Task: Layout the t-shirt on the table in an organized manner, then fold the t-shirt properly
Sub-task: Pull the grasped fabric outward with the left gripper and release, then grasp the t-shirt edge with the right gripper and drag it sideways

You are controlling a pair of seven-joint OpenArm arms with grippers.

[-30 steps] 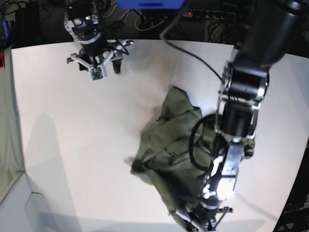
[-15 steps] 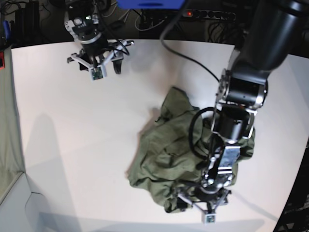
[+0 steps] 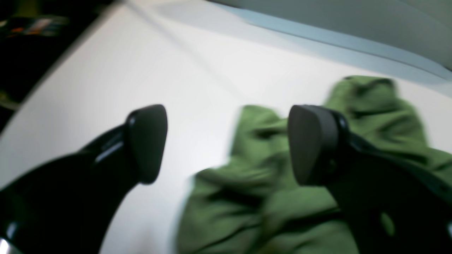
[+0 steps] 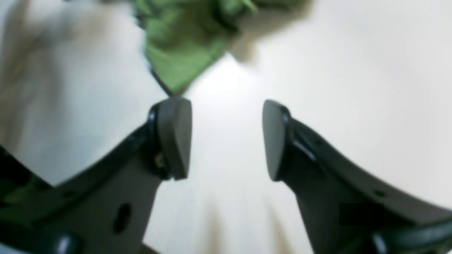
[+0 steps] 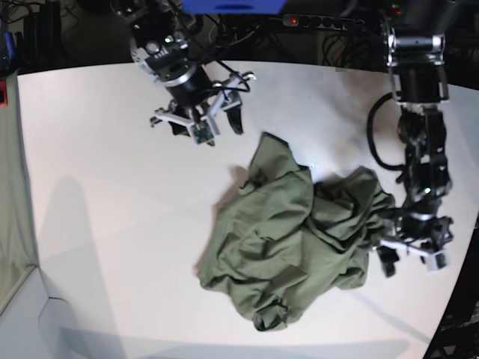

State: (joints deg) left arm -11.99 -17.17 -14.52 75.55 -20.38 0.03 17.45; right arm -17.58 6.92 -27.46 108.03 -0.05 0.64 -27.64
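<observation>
The olive-green t-shirt (image 5: 288, 243) lies in a crumpled heap right of the middle of the white table (image 5: 112, 224). My left gripper (image 5: 408, 258) hangs open just off the heap's right edge, near the table's right rim. In the left wrist view that gripper (image 3: 229, 144) holds nothing, with shirt folds (image 3: 268, 201) below and behind its right finger (image 3: 312, 144). My right gripper (image 5: 200, 123) stands open at the back, just left of the shirt's far tip. The right wrist view shows this gripper (image 4: 226, 139) empty over bare table, a shirt corner (image 4: 176, 46) just beyond its left finger (image 4: 174, 137).
A greenish-grey cloth strip (image 5: 11, 187) runs down the left edge. Cables and a power strip (image 5: 322, 21) lie behind the table's far edge. The table's curved edge (image 5: 449, 307) passes close to my left gripper at the front right.
My left gripper opened, let go of the shirt and swung from the front edge to the heap's right side. My right arm moved from the far left corner toward the shirt's far tip.
</observation>
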